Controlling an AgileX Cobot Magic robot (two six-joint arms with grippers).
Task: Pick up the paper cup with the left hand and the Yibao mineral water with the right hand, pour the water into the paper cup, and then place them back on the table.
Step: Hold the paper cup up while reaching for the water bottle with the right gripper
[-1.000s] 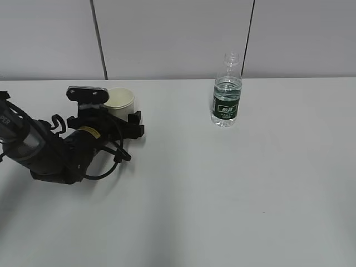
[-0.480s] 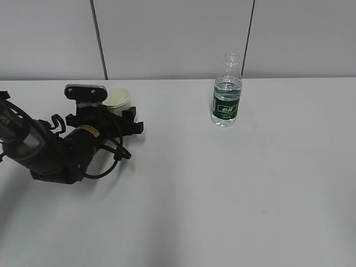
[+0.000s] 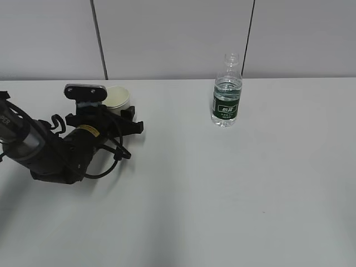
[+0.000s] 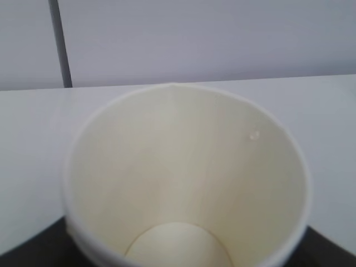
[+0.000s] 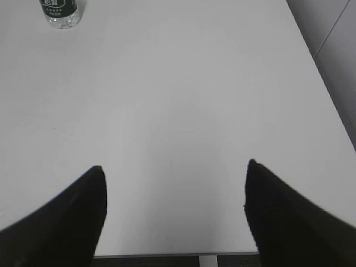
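The cream-white paper cup (image 3: 117, 98) stands at the back left of the white table (image 3: 222, 189). My left gripper (image 3: 118, 110) lies low on the table with its black fingers on either side of the cup, closed against it. In the left wrist view the cup (image 4: 183, 167) fills the frame, empty inside, with dark fingers (image 4: 28, 253) at the bottom corners. The Yibao mineral water (image 3: 227, 100), green-labelled and capless, stands upright at the back centre-right; only its base shows in the right wrist view (image 5: 60, 11). My right gripper (image 5: 173, 167) is open and empty, far from the bottle, above the table's near edge.
A grey panelled wall (image 3: 178, 39) runs behind the table. The table's right edge (image 5: 311, 61) and near edge show in the right wrist view. The right arm is out of the exterior view.
The left gripper has closed on the cup. The bottle has not moved.
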